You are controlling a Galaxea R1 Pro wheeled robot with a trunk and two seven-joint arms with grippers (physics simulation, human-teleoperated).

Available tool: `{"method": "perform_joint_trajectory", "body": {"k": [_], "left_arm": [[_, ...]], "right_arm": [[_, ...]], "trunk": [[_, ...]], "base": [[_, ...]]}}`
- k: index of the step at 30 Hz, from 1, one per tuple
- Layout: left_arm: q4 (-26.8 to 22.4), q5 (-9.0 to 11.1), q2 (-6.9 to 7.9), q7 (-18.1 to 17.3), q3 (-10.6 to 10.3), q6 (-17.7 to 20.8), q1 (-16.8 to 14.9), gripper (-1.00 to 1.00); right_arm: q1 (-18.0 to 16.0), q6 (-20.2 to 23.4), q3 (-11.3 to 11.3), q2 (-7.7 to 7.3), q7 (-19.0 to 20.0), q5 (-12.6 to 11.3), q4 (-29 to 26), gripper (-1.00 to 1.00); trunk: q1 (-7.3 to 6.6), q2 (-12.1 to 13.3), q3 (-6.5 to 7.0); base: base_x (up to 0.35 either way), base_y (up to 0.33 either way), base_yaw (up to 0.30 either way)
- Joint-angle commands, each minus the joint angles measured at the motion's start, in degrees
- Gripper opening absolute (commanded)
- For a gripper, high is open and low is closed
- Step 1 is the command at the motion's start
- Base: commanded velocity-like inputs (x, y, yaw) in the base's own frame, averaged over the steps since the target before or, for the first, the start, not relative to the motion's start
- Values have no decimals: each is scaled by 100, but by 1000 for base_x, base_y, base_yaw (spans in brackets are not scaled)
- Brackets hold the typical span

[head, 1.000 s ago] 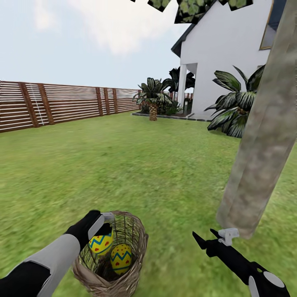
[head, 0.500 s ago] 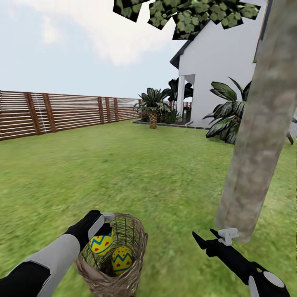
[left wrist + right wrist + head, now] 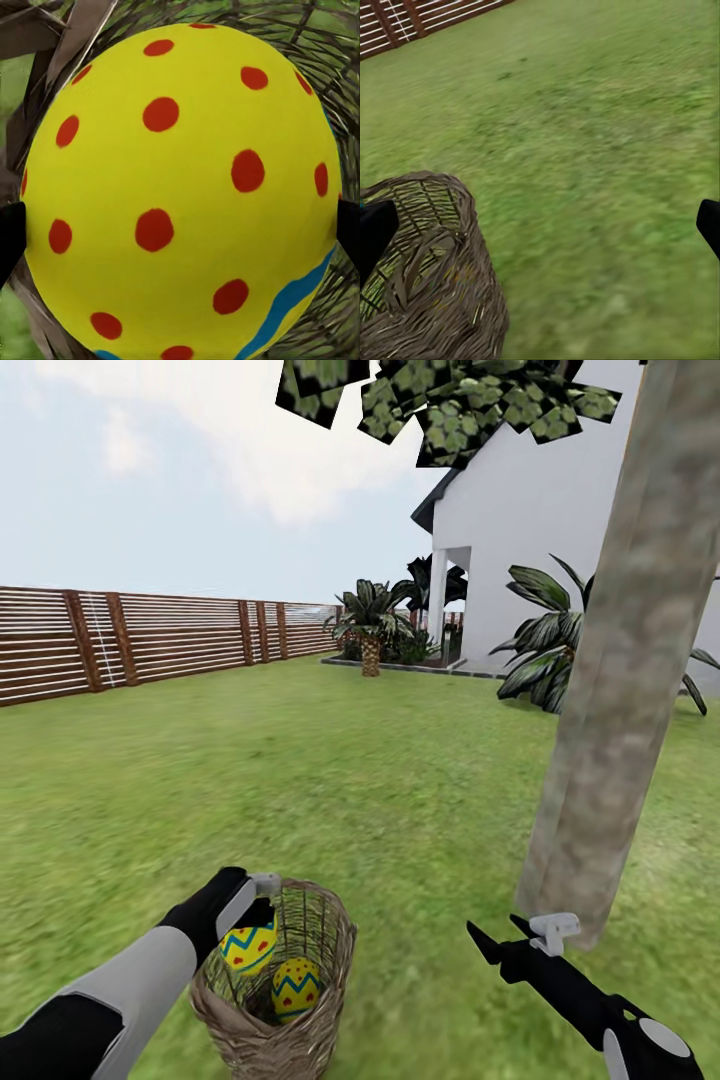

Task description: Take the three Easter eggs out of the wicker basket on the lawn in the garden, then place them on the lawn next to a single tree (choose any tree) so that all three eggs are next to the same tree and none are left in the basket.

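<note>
The wicker basket (image 3: 300, 1040) sits on the lawn (image 3: 330, 780) low in the head view, tilted, with two Easter eggs showing inside. My left gripper (image 3: 258, 908) reaches over the rim and is shut on the upper egg (image 3: 246, 948). The left wrist view has that egg (image 3: 180, 187) between the two black fingertips (image 3: 9, 232). The second egg (image 3: 296, 985) lies lower in the basket. My right gripper (image 3: 497, 932) hangs open and empty beside the foot of the tree (image 3: 610, 690). The right wrist view looks across grass to the basket (image 3: 442, 300).
A brown slatted fence (image 3: 150, 640) runs along the far left. The white house (image 3: 530, 530) stands at the back right with a short palm (image 3: 371, 622) and a broad-leaved shrub (image 3: 545, 650) in front. Open grass lies between basket and tree.
The whole picture has slid downward, so the camera has tilted up and more leaf canopy shows. Both arms and the basket keep nearly the same places.
</note>
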Motion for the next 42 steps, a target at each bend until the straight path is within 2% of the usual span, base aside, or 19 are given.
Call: {"method": "perform_joint_trajectory", "body": {"k": [1, 3, 7, 10, 16, 20, 23, 29, 42], "left_arm": [[-57, 66, 9, 41, -35, 120, 0, -100], [-280, 68, 21, 41, -10, 282, 4, -100], [-1124, 63, 29, 41, 7, 720, 6, -100], [-1393, 62, 30, 44, 7, 967, 7, -100], [-1636, 61, 30, 53, 11, 1084, 7, -100], [-2673, 61, 45, 65, 15, 1307, 70, -100], [-3209, 55, 51, 70, 14, 1438, 89, -100], [-3814, 53, 53, 76, 17, 1588, 209, -100], [-4023, 52, 48, 76, -28, 1615, 261, -100]], "right_arm": [[-6, 38, -21, 6, 42, 18, -8, 100], [-6, 37, -22, 5, 41, 18, -8, 100], [-6, 45, -21, 7, 41, 18, -8, 100], [-6, 46, -18, 12, 41, 18, -8, 100], [-6, 46, -17, 8, 41, 18, -8, 100], [-6, 46, -17, 10, 41, 18, -8, 100], [-6, 46, -17, 12, 41, 18, -8, 100], [-6, 39, -17, 8, 42, 16, -8, 100], [-6, 47, -12, 11, 49, 9, -8, 100]], "trunk": [[-24, 39, 12], [-68, 119, 48], [-155, 279, 120], [-221, 400, 173], [-353, 640, 281], [-441, 801, 353], [-507, 921, 407], [-529, 961, 425], [-529, 961, 460]], "base": [[0, 0, 0], [0, 0, 0], [0, 0, 0], [0, 0, 0], [0, 0, 0], [0, 0, 0], [0, 0, 0], [7, 0, 0], [-14, -41, -65]]}}
